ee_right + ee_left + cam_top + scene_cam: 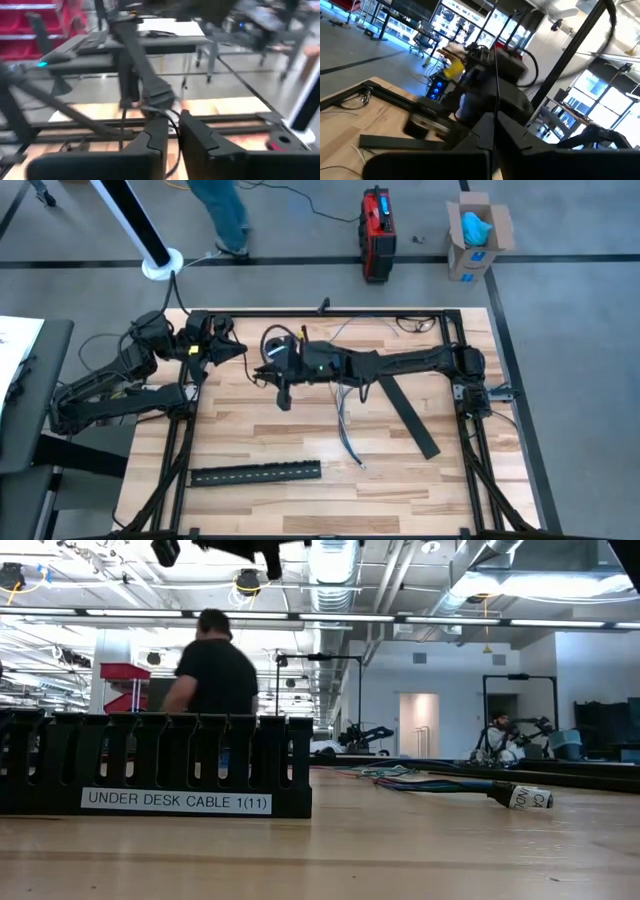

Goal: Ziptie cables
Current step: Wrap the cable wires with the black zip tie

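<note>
Pale wood planks make up the worktop (250, 510), and the cables (345, 430) lie near its middle, thin grey, white and dark strands running lengthwise from under the right arm toward the near edge, ends bundled together there. The right gripper (268, 370) is stretched across to the left-centre of the worktop and held up off the wood; in its wrist view its fingers (155, 137) stand close together with a narrow gap, and I cannot tell whether anything thin is pinched between them. The left gripper (228, 348) sits at the far left corner, just beside the right one; its fingers look nearly closed, a thin dark strand rising between them, though a grip cannot be confirmed. The cables lie to the right of both grippers and nearer the front edge; the right arm passes directly over them, so it is judged the closer. Their long axis runs far-to-near, which suggests a bundling grasp would come across them.
</note>
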Controlling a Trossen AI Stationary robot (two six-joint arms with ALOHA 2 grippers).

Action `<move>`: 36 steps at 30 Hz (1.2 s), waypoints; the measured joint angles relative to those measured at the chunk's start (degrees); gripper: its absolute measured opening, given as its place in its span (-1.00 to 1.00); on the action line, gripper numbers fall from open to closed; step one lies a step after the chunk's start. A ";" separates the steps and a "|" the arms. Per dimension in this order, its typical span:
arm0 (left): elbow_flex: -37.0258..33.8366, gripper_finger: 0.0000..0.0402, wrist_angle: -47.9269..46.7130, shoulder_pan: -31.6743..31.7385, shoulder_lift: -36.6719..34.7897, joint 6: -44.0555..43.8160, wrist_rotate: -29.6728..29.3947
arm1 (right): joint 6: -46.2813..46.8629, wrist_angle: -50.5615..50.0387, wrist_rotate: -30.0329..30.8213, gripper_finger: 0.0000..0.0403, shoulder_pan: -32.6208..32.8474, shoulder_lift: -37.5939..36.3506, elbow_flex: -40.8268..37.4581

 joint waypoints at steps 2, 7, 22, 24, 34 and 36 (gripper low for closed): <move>0.00 -1.00 -1.57 -0.02 0.00 1.06 0.23 | 1.52 -0.77 -1.98 -0.66 -0.68 0.00 0.00; 0.00 -1.00 -7.41 -0.04 0.02 6.37 -0.78 | 4.84 -4.12 -5.42 -0.38 -0.95 0.00 0.00; 0.00 -1.00 -18.93 -0.09 0.52 16.75 -10.26 | 10.91 -17.92 -9.63 0.21 -1.96 -0.04 0.00; 0.00 -1.00 -19.07 -0.09 1.15 16.79 -11.17 | 11.02 -19.23 -10.07 0.21 -1.89 -0.03 -0.01; -7.45 -1.00 -20.99 -3.74 3.77 15.09 -11.25 | 12.48 -44.23 -13.74 0.21 -0.15 -0.02 -0.78; -9.97 -1.00 -19.04 -4.84 3.09 13.24 -11.33 | 12.87 -48.36 -11.89 0.21 1.03 -0.11 -3.10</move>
